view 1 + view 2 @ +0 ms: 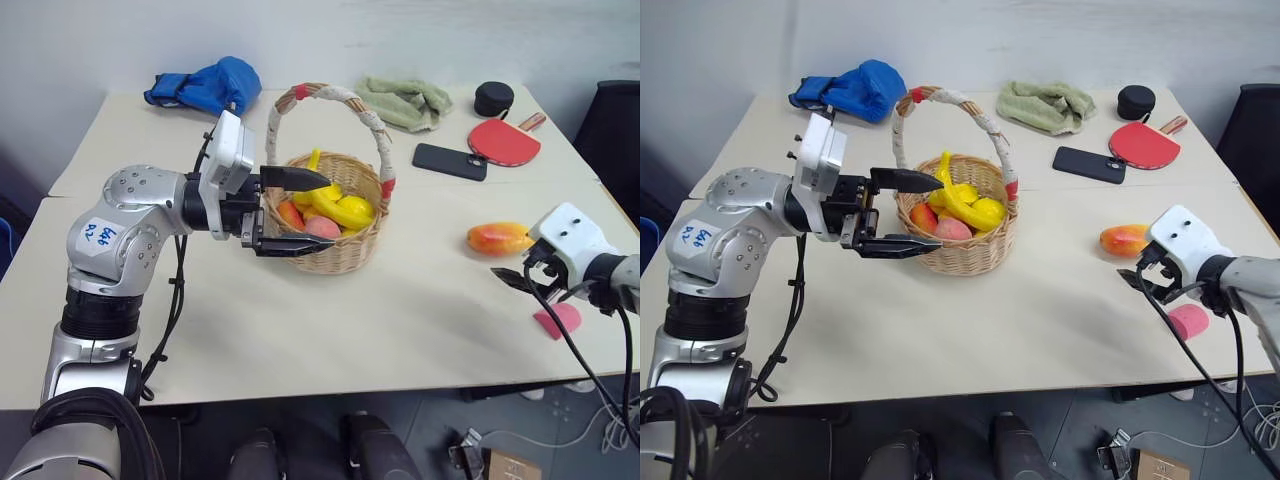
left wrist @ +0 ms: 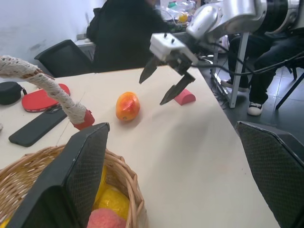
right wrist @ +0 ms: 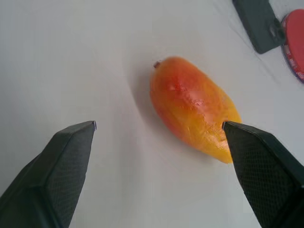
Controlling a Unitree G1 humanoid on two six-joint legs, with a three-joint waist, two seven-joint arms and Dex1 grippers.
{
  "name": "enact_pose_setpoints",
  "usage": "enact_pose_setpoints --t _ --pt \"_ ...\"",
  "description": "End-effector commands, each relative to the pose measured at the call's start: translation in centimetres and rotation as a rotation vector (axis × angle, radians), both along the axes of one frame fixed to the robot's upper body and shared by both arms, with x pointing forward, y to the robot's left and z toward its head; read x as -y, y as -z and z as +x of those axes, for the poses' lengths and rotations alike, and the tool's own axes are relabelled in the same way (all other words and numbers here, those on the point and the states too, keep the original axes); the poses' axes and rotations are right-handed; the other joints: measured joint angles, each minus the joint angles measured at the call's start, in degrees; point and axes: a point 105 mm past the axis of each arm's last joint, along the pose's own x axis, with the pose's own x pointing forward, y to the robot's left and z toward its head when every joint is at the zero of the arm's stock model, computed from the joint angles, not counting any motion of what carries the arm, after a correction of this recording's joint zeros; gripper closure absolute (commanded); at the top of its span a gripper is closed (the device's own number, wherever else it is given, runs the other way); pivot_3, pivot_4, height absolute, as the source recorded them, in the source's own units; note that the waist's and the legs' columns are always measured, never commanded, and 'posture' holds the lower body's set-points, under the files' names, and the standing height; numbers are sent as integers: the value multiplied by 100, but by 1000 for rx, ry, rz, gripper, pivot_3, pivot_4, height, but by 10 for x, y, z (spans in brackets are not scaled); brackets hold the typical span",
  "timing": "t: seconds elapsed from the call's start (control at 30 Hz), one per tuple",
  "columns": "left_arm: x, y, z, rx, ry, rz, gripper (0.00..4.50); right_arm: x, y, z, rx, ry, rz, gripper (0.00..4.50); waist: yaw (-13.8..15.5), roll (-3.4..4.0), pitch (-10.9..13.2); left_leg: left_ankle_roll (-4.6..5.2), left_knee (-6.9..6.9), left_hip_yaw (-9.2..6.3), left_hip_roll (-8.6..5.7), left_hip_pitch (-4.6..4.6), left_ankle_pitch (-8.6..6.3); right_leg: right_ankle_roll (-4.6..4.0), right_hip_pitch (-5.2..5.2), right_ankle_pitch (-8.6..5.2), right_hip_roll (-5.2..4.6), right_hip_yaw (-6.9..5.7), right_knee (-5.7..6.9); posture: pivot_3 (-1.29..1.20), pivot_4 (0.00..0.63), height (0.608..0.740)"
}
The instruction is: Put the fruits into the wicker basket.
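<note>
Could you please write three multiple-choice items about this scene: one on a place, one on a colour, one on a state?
1. Where is the mango?
A. inside the wicker basket
B. on the table, right of the wicker basket
C. on the green towel

2. What colour is the table tennis paddle?
A. red
B. blue
C. white

3. What is the state of the right gripper?
A. shut on the mango
B. shut and empty
C. open and empty

Answers:
1 B: the mango lies on the bare table, apart from the wicker basket.
2 A: its face is red.
3 C: its fingers stand apart, the mango lying free beyond them.
</note>
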Motion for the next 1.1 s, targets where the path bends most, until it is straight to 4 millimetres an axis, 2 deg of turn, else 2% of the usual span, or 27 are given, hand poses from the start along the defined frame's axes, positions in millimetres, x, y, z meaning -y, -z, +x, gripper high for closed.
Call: enact_pose_setpoints --t 0.03,0.2,0.43,0.53,0.63,0.73,0.8,0.83,0.87,0.93,1.03,1.1 --pt "2 -9 -7 55 11 -3 0 11 3 19 41 -75 -231 67 3 14 8 -1 0 2 2 3 0 -1 -2 -1 -1 1 6 0 150 740" --pt "-3 -8 -10 56 -22 -2 0 13 11 46 35 -112 -265 67 -9 21 12 -4 4 8 5 7 1 -3 -1 -2 0 1 12 0 150 740" --pt "-9 -7 -12 53 -59 2 0 18 23 65 -1 -122 -289 67 -5 31 19 -5 7 10 8 13 2 -4 2 -2 -3 1 17 0 150 740" --pt "-10 -8 -12 55 -66 1 0 22 24 68 6 -111 -292 630 -2 31 19 -5 10 9 5 14 2 -4 6 -2 -4 1 16 0 150 740" --pt "-11 -9 -11 59 -74 -1 0 25 23 68 15 -105 -278 1498 -4 31 19 -5 12 9 5 16 2 -3 8 -2 -5 1 19 0 150 740" --pt "-12 -10 -10 62 -79 -2 0 25 15 67 42 -103 -240 1570 -3 31 19 -5 12 9 4 18 2 -4 9 -2 -5 1 22 0 150 740" --pt "-13 -11 -10 61 -82 -3 0 7 1 64 61 -158 -97 1570 5 32 19 -5 10 9 3 18 2 -3 9 -2 -4 1 22 0 150 740" --pt "-16 -13 -10 53 -90 -7 0 -14 -12 58 55 -210 56 1570 4 32 19 -5 11 9 4 18 1 -3 9 -2 -4 1 23 0 150 740" --pt "-20 -14 -9 45 -101 -8 0 -39 -24 46 20 -286 201 1570 8 36 21 -5 11 9 6 18 1 -3 8 -2 -4 1 24 0 150 740" --pt "-30 -15 -6 33 -130 -5 0 -82 -36 10 -118 -454 371 1570 -13 52 32 -12 13 4 17 18 -2 -3 5 -1 -5 3 35 0 150 740" --pt "-44 -15 -1 25 -171 11 0 -128 -41 -39 -272 -647 445 1570 -9 56 34 -38 12 -17 33 32 -7 -4 1 -2 7 -8 72 0 150 740" --pt "-51 -16 2 29 -199 17 0 -156 -50 -52 -276 -725 497 1570 10 55 33 -50 13 -32 42 32 -6 -16 4 -8 16 -20 72 0 150 740"
